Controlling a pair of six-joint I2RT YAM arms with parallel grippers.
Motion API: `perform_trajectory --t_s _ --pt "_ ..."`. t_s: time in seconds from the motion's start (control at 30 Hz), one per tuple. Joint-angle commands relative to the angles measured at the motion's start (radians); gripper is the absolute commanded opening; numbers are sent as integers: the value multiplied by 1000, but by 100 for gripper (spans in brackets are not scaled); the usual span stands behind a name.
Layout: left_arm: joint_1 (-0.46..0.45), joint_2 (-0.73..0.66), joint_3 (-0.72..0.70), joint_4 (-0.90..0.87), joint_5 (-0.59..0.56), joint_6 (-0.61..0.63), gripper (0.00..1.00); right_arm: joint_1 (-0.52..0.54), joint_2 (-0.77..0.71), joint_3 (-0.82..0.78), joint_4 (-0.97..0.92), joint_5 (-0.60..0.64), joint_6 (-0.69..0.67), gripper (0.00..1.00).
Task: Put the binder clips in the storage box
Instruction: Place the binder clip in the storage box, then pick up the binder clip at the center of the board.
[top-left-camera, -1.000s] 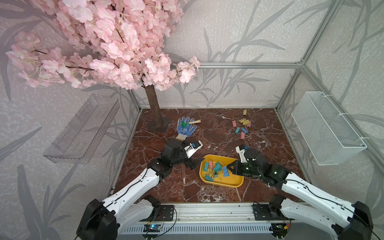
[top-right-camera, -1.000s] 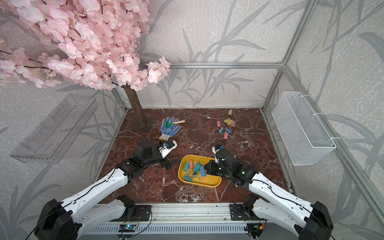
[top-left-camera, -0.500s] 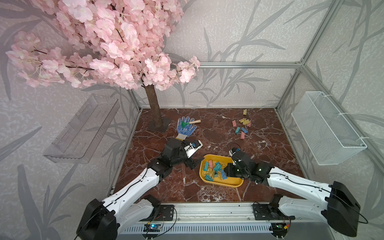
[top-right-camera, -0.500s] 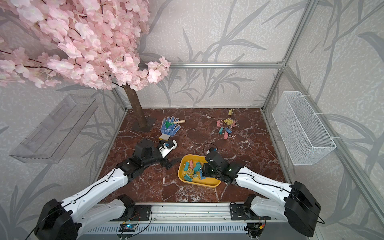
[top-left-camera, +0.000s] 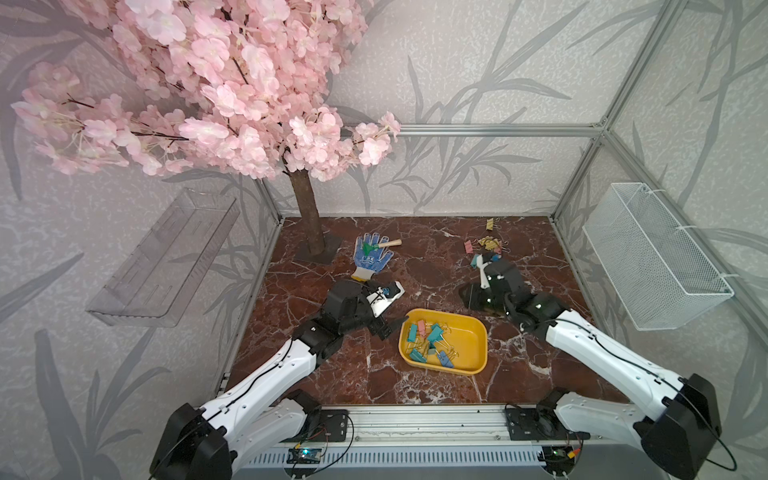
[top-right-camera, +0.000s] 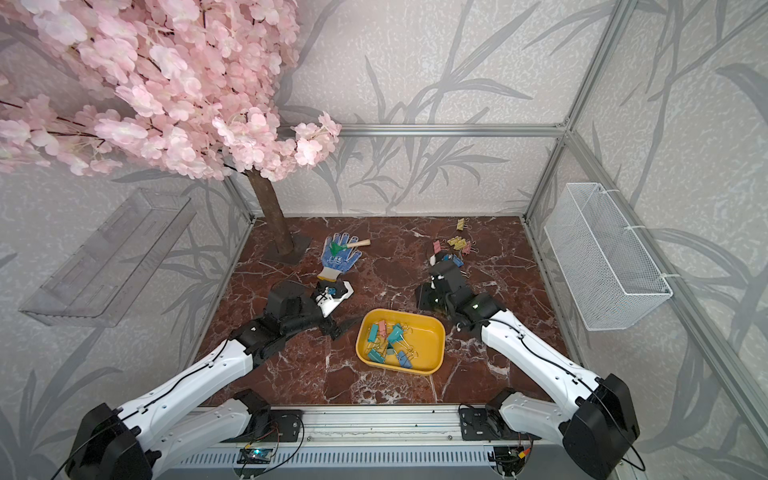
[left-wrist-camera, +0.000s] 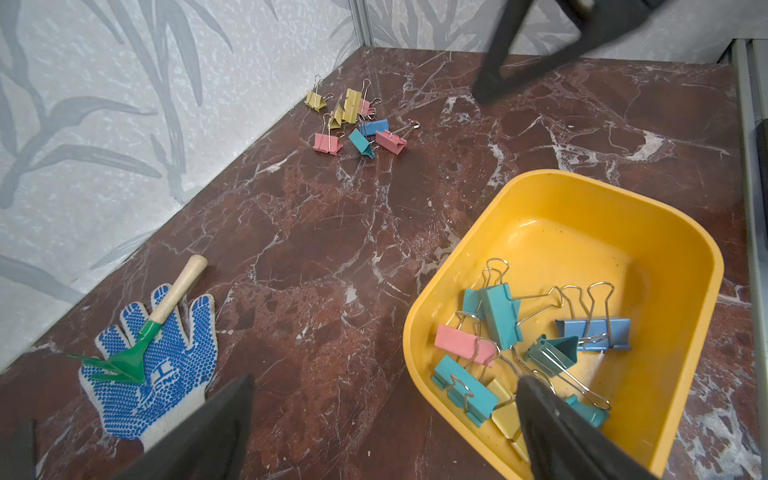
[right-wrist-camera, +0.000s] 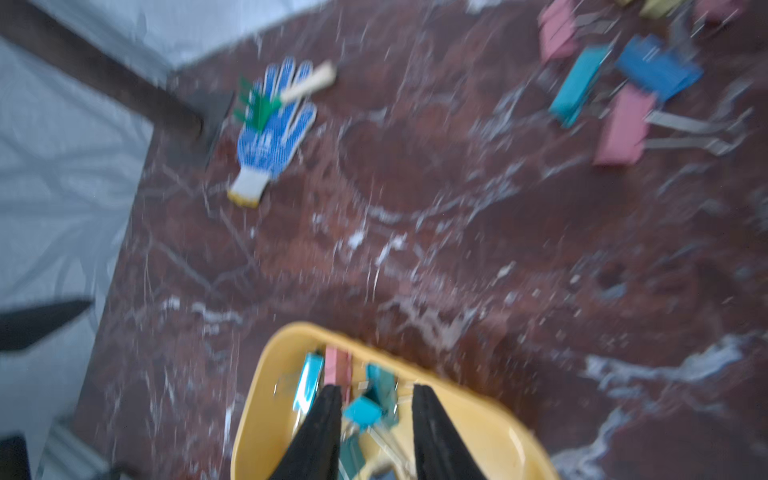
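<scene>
Binder clips (left-wrist-camera: 503, 316): small folding bodies in pastel teal, pink, yellow and blue, with thin wire loop handles. Lie in two lots: about ten heaped in the storage box (top-left-camera: 465, 345), crowded toward its left end with tangled wires, and about eight more (top-left-camera: 486, 245) scattered loose on the bench (top-left-camera: 415, 270) near its far right corner.

Storage box: shallow yellow plastic with rounded corners, near the middle of the bench's front edge, right half bare.

Left end effector (left-wrist-camera: 386, 382): spread wide, gripping nothing, at the box's left end with one finger (left-wrist-camera: 552, 415) over the rim. Right end effector (right-wrist-camera: 376, 388): parted partway, nothing caught between the fingers, just past the box's far right corner; wrist view blurred.

Bench: red-brown marble with white veins. Toward the far left corner, a blue-dotted glove (top-left-camera: 370, 259) with a green hand rake (top-left-camera: 368, 248) across it, near the trunk (top-left-camera: 307, 216) of a pink blossom tree.

Around: grey leaf-patterned walls, aluminium frame (top-left-camera: 478, 129), clear shelf (top-left-camera: 166, 257) on the left wall, white mesh basket (top-left-camera: 652, 257) on the right wall.
</scene>
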Motion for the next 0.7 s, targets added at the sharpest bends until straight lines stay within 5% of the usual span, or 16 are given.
perform_trajectory --t_s 0.0,0.33,0.67 --pt "-3 -14 7 25 10 -37 100 -179 136 78 34 -78 -66 34" --pt "-11 -33 -10 30 -3 -39 100 -300 694 479 -6 -16 -100 41" --pt "-18 -10 -11 39 25 -35 100 -300 866 628 -60 80 -116 41"
